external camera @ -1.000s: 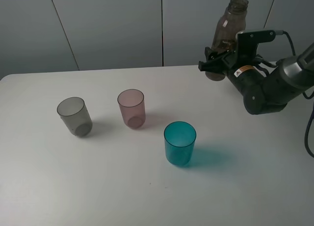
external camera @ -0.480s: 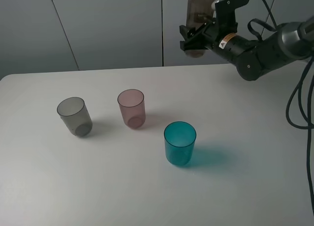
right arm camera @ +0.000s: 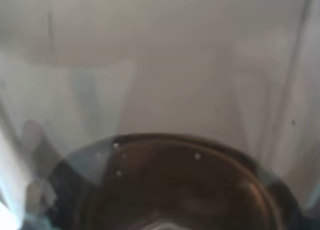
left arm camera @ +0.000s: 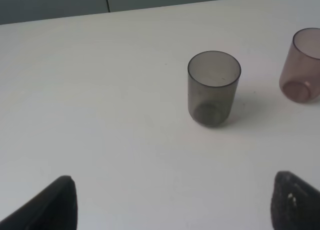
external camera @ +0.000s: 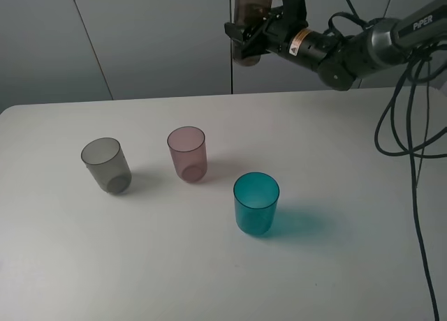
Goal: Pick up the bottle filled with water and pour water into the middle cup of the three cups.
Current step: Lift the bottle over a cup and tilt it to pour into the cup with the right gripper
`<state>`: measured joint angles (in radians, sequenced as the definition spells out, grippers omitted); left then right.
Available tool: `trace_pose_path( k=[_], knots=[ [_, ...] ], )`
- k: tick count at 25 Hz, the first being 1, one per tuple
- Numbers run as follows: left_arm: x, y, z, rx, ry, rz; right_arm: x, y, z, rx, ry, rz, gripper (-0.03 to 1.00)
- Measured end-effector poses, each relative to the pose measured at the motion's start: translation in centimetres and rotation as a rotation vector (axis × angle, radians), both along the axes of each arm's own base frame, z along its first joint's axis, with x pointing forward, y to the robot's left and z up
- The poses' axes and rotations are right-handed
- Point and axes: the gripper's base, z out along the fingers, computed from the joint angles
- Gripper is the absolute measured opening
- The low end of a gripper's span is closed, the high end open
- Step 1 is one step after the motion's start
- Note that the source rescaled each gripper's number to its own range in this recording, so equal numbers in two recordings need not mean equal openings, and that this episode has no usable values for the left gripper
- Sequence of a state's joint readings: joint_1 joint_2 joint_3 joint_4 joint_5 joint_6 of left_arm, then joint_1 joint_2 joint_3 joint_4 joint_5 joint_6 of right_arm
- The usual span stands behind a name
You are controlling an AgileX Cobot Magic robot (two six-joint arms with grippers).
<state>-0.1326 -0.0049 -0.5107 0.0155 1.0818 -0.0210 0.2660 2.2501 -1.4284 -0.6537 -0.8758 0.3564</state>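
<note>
**Bottle is hanging high at the back, with its top cut off**

The bottle (external camera: 246, 21) is hanging high in the air over the back of the bench (external camera: 335, 160), in front of the grey wall (external camera: 154, 35). The high camera is cutting off its top, so its neck and mouth are not showing. The right jaws are clamping tight on its lower part and are hiding some of it. The right arm (external camera: 335, 49) is reaching in from the right side. How much water is sitting inside is too hard to tell. In the right wrist view the bottle is filling the whole picture, very close and blurry. Only a brown curved shape and a few tiny dots are showing there, and the jaws are not showing at all.

The pink cup (external camera: 187, 153) is standing upright on the bench, well apart from the bottle. It is sitting between the grey cup (external camera: 106, 165) on the left and the teal cup (external camera: 255, 203), which is standing nearer the camera on the right. In the left wrist view the picture edge is cutting off part of the pink cup.

The left jaws are standing wide apart. Only two dark fingertips (left arm camera: 55, 205) are peeking in, with bare bench between them.

Black cables (external camera: 412, 125) are hanging down on the right.
</note>
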Motion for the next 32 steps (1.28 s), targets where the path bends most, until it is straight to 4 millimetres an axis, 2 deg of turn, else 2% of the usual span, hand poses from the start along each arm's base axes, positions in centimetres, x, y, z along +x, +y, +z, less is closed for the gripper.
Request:
trace_pose_path(
  k=[6,13,22,27,32],
  knots=[
    [0.0,0.0,0.0,0.000,0.000,0.000,1.6,0.2,-0.9,0.006,-0.030,0.120,0.00],
    [0.0,0.0,0.0,0.000,0.000,0.000,1.7,1.0,-1.7,-0.051,-0.077,0.228,0.00],
    [0.0,0.0,0.0,0.000,0.000,0.000,1.4,1.3,-3.6,-0.245,-0.119,0.282,0.00],
    [0.0,0.0,0.0,0.000,0.000,0.000,1.0,1.6,-3.5,-0.253,-0.197,0.326,0.00],
    [0.0,0.0,0.0,0.000,0.000,0.000,1.0,1.9,-4.7,-0.247,-0.242,0.338,0.00]
  ],
)
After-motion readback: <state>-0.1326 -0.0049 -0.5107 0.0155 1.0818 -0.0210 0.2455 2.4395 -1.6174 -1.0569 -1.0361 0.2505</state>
